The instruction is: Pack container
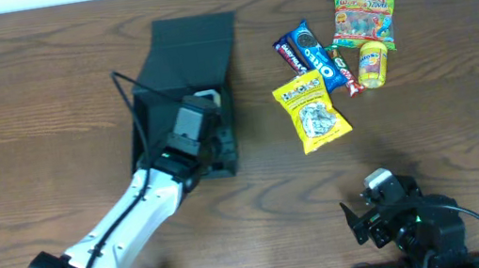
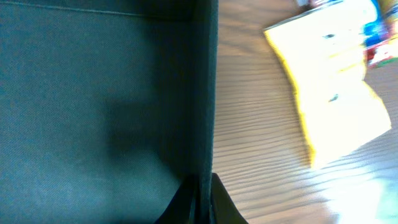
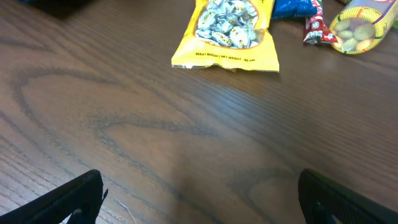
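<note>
Just right of the container [image 1: 193, 44] lies a yellow packet [image 1: 311, 112]. A blue cookie packet [image 1: 313, 52], a gummy bag [image 1: 363, 6] and a small yellow canister [image 1: 373, 64] lie farther out on that side. Open table [image 1: 26, 109] stretches left of the container. The container runs near-to-far with its flap lid open at the far end. The left gripper [image 2: 204, 202] pinches the container's snack-side wall. The right gripper [image 3: 208, 202], fingers spread, sits well apart from the container, on the near side of the yellow packet.

Left arm [image 1: 135, 202] extended, left pincer [image 2: 203, 193] pinched shut, right pincer [image 3: 202, 193] spread wide
</note>
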Available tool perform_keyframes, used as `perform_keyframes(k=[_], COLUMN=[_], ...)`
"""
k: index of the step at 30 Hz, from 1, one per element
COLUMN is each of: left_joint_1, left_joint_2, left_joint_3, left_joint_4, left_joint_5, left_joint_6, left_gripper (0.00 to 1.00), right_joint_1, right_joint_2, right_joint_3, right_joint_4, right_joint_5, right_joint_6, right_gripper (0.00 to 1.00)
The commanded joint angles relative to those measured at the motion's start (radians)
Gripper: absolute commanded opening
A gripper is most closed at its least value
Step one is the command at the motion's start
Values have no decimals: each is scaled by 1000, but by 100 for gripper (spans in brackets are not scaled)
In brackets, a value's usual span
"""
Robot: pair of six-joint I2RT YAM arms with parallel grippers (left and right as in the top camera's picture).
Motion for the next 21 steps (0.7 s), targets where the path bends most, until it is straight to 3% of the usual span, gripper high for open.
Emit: perform_keyframes(k=[1,15,16,17,18,21], left_joint_1=[-47,-138,-138,-138,-138,-138], left_joint_2=[30,301,301,300,300,292], left_joint_3=[82,300,301,302,303,305], left_joint_4=[15,-11,-11,-11,-11,-11], left_joint_5=[-54,-34,-34,-33,-32,0], left_joint_6=[-139,-211,-211,-210,-210,-188], left_gripper=[5,6,11,48,73,71], right_joint_1=[-6,-6,-6,-6,-6,-6], right_joint_2=[-6,-6,-6,-6,-6,-6], right_joint_3=[-3,-3,-3,-3,-3,-3], right_joint_4=[1,1,1,1,1,1], right_joint_5=[-1,-1,-1,-1,-1,-1], right_joint_6=[-14,-14,-14,-14,-14,-14], right_gripper=[99,99,99,99,99,99])
